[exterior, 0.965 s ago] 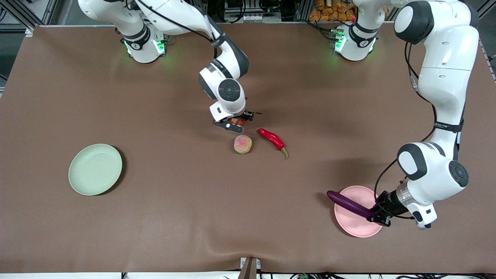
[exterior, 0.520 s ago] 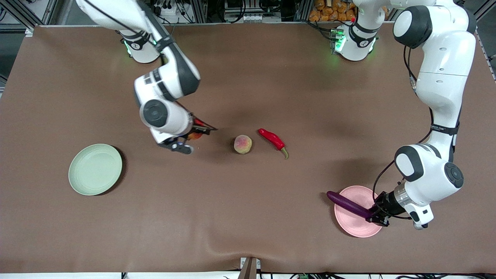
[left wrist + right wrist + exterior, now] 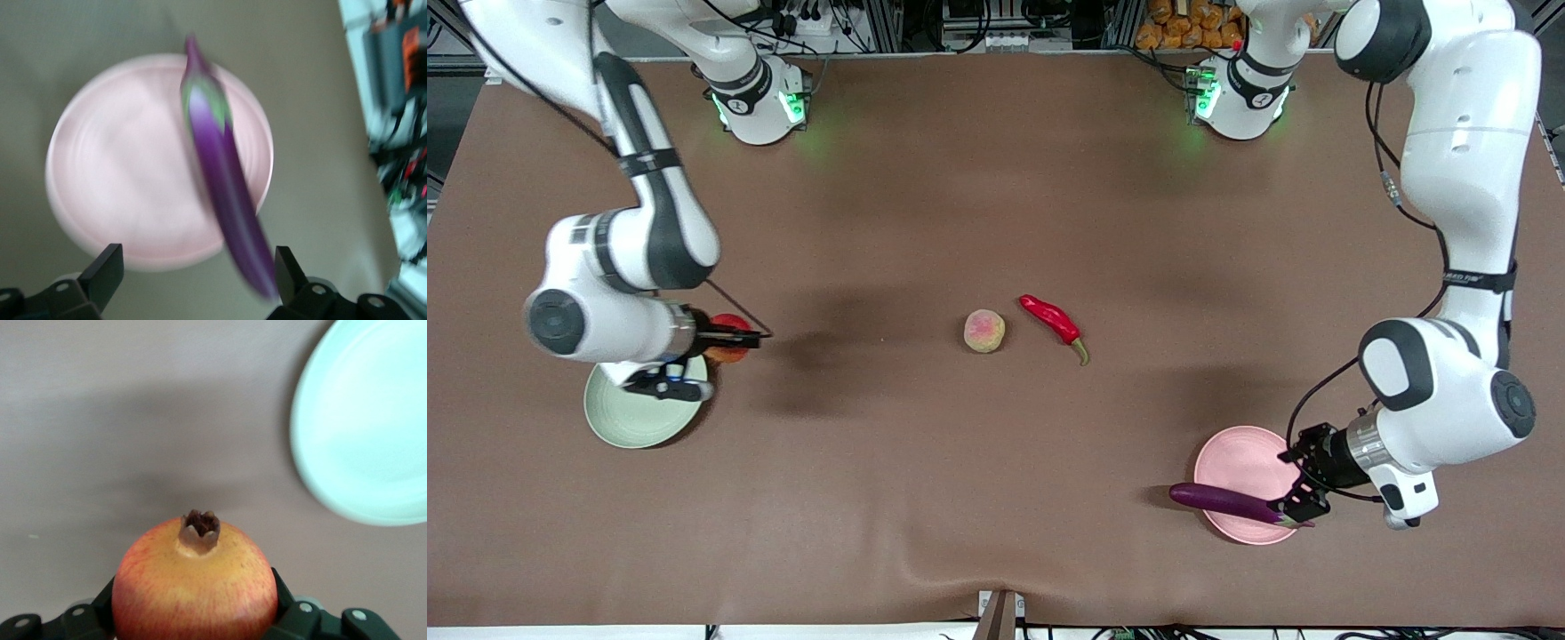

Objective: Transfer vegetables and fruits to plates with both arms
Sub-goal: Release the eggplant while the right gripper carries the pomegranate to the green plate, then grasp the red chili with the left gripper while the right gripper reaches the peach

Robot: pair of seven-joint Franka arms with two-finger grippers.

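eggplant [image 3: 1223,503] lies across plate [image 3: 1240,462]; peach [image 3: 984,331] beside chili [image 3: 1055,323].

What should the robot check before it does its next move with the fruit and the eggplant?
1. Right gripper grips the red fruit: ok.
2. Fruit is over the green plate: not ok, it hangs by the rim.
3. Left gripper is open: ok.
4. Eggplant lies across the pink plate: ok, though one end sticks out past the rim.
5. Peach and chili are plated: not ok, both on the table.

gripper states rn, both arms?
Left tool: open, eggplant released across the pink plate.
Right tool: closed on the red fruit.
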